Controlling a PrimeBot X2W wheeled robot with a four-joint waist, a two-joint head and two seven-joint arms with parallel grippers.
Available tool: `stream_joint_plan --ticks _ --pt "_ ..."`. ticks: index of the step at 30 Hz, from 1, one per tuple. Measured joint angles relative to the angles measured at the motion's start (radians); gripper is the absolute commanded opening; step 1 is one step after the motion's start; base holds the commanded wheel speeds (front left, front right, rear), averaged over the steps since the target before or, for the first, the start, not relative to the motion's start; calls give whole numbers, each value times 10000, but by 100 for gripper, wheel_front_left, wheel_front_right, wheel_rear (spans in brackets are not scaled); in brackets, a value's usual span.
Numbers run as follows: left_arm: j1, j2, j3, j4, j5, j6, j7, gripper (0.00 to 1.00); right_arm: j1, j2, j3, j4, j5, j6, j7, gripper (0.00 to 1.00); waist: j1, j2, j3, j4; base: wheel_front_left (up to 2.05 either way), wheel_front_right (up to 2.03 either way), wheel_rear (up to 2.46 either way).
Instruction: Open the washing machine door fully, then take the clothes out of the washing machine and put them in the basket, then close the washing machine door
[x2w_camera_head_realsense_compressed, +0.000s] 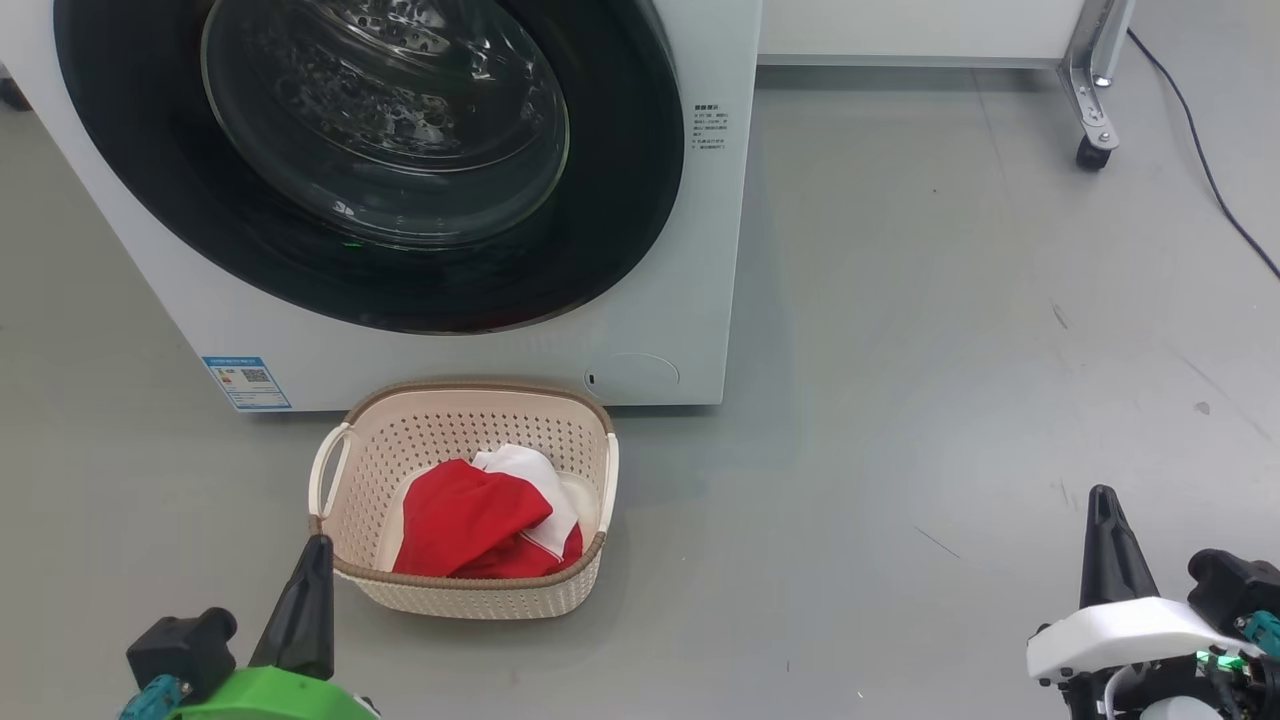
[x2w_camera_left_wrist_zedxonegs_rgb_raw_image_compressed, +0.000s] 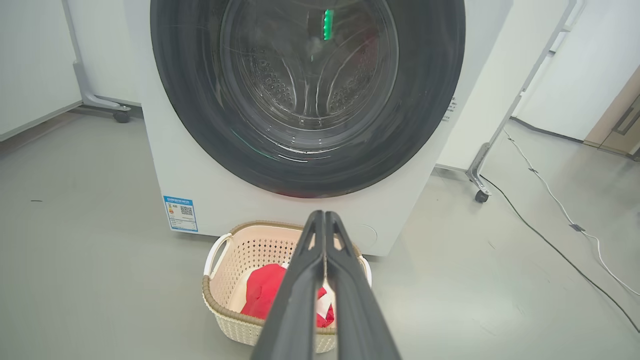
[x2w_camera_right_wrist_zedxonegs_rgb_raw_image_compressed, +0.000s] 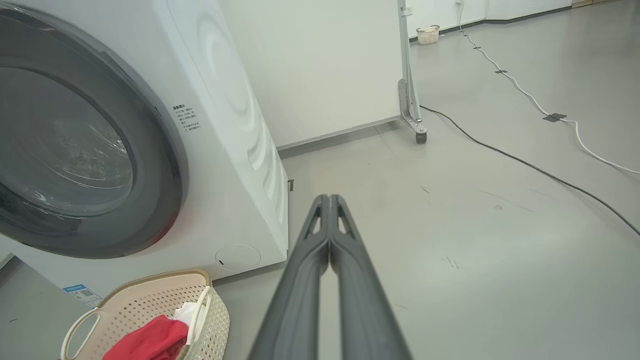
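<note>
- Your left gripper (x2w_camera_head_realsense_compressed: 318, 548) hangs in the air at the near left, above and short of the basket (x2w_camera_head_realsense_compressed: 470, 388). Its two dark fingers are pressed together with nothing between them.
- Your right gripper (x2w_camera_head_realsense_compressed: 1102, 495) hangs over bare floor (x2w_camera_head_realsense_compressed: 900, 400), well apart from the machine. Its fingers are also pressed flat together and empty.
- The washing machine door (x2w_camera_head_realsense_compressed: 385, 130) lies flush against the front of the washing machine (x2w_camera_head_realsense_compressed: 700, 300), and I see no gap at its black rim. Through the glass you see steel drum and no red fabric.
- The clothes (x2w_camera_head_realsense_compressed: 470, 520) lie heaped in the basket, red with white panels, below the rim. The basket stands on the floor just in front of the machine, under the door.
- Judging from this, the task looks finished, with nothing left to grasp.
- If you must handle the clothes, expect them to be light, limp and prone to drape. Pinch a raised fold at the top of the heap rather than a flat panel.
- The door is rigid, its glossy rim looks slippery, and the glass bowl gives no purchase. Take it at the outer edge; I cannot make out a handle recess.
- The basket looks light enough to slide when nudged, so lift it by a loop handle.
</note>
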Motion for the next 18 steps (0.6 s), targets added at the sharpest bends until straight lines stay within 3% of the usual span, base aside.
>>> stream_joint_plan --ticks 18 --pt "-6 -155 391 -44 -2144 0 633 0 -266 15 -253 171 2332 92 759 0 0 0 -22 43 0 0 0"
